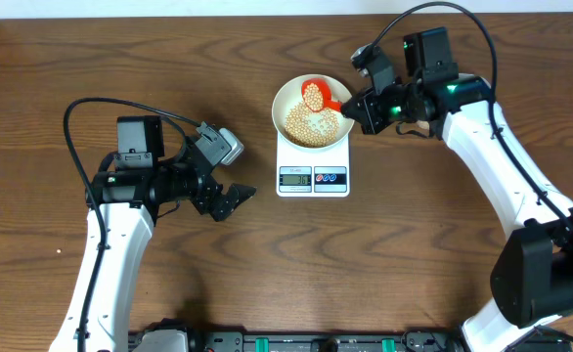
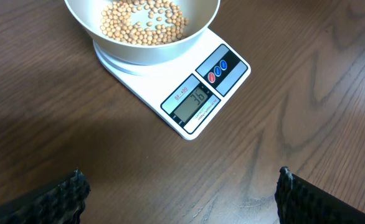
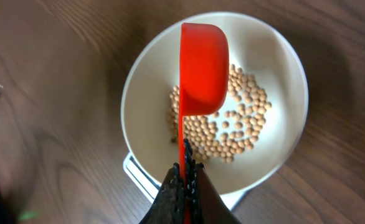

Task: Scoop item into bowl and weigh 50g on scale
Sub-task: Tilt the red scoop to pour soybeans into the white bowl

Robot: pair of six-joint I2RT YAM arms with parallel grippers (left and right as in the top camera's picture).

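The white bowl (image 1: pixel 340 134) stands on the white scale (image 1: pixel 313 178) and holds a layer of beige beans (image 1: pixel 309 124). My right gripper (image 1: pixel 354 103) is shut on the handle of a red scoop (image 1: pixel 315 94), whose cup hangs over the bowl with beans in it. In the right wrist view the scoop (image 3: pixel 201 68) is seen edge-on above the beans (image 3: pixel 232 127), its handle pinched between my fingers (image 3: pixel 176 186). My left gripper (image 1: pixel 230 200) is held open above the table left of the scale. The left wrist view shows the bowl (image 2: pixel 144 50) and the scale display (image 2: pixel 195 99) reading 36.
Bare wooden table surrounds the scale. My left fingertips (image 2: pixel 70 190) are held wide apart above the wood in front of the scale. A dark rail (image 1: pixel 296 342) runs along the front edge.
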